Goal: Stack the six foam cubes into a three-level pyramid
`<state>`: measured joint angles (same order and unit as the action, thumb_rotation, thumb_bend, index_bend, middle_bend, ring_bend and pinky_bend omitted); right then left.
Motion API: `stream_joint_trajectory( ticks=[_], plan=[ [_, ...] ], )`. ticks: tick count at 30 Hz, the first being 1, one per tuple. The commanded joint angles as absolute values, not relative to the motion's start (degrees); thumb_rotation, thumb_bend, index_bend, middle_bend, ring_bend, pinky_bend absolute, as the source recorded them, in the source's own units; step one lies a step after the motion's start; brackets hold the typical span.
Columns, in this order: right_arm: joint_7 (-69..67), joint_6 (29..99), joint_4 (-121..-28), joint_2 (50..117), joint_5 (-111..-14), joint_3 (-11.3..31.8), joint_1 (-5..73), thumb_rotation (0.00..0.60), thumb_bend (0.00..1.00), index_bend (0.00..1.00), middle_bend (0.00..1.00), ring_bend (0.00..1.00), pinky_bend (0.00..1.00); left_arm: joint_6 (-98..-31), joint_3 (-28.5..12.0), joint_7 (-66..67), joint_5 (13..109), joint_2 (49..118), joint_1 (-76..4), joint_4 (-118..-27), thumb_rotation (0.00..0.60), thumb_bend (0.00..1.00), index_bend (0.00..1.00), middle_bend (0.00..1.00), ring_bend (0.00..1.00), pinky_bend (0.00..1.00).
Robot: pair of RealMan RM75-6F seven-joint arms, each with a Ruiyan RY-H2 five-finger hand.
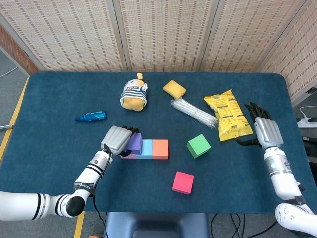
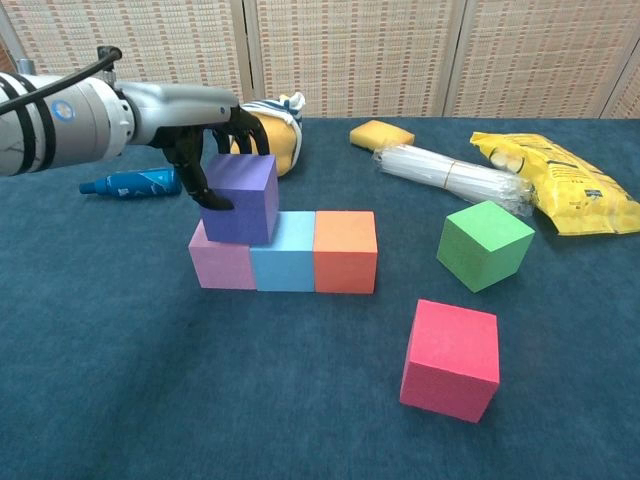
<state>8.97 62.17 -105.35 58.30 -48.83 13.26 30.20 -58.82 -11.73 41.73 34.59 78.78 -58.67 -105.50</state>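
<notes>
The left hand (image 2: 200,140) grips the purple cube (image 2: 240,197) over the pink-blue seam; releasing off-centre could tip it. The right hand (image 1: 262,130) lies unclenched, holding nothing.

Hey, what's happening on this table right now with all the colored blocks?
The robot is building a pyramid from foam cubes. Its left hand holds a purple cube on the base row, over the seam between the pink cube and the blue cube; the orange cube ends that row. The green cube and the red cube lie loose on the table. The right hand rests open beside a yellow snack bag, holding nothing.
</notes>
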Motion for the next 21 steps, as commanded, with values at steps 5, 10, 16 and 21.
stream_joint_trajectory(
  ticks=[5, 10, 16, 21],
  plan=[
    [8.9, 62.0, -105.3, 58.2, -48.8, 13.4, 30.1, 0.600, 0.20, 0.00, 0.06, 0.00, 0.00, -60.9, -11.3, 42.7, 34.0, 79.8, -59.7, -106.2, 0.600, 0.30, 0.33, 0.36, 0.33, 0.48],
    [8.8, 61.9, -105.3, 58.0, -48.8, 13.4, 29.9, 0.600, 0.20, 0.00, 0.06, 0.00, 0.00, -61.9, -11.4, 43.5, 32.2, 81.1, -60.8, -105.8, 0.600, 0.30, 0.32, 0.36, 0.32, 0.48],
    [8.5, 61.9, -105.4, 57.8, -49.0, 13.4, 29.6, 0.600, 0.20, 0.00, 0.06, 0.00, 0.00, -63.0, -11.2, 44.5, 30.5, 82.1, -61.7, -105.5, 0.600, 0.30, 0.32, 0.36, 0.32, 0.48],
    [8.3, 61.8, -105.3, 57.7, -49.1, 13.4, 29.4, 0.600, 0.20, 0.00, 0.06, 0.00, 0.00, -63.4, -10.9, 44.7, 30.2, 82.5, -62.0, -105.4, 0.600, 0.30, 0.32, 0.35, 0.31, 0.47]
  ],
)
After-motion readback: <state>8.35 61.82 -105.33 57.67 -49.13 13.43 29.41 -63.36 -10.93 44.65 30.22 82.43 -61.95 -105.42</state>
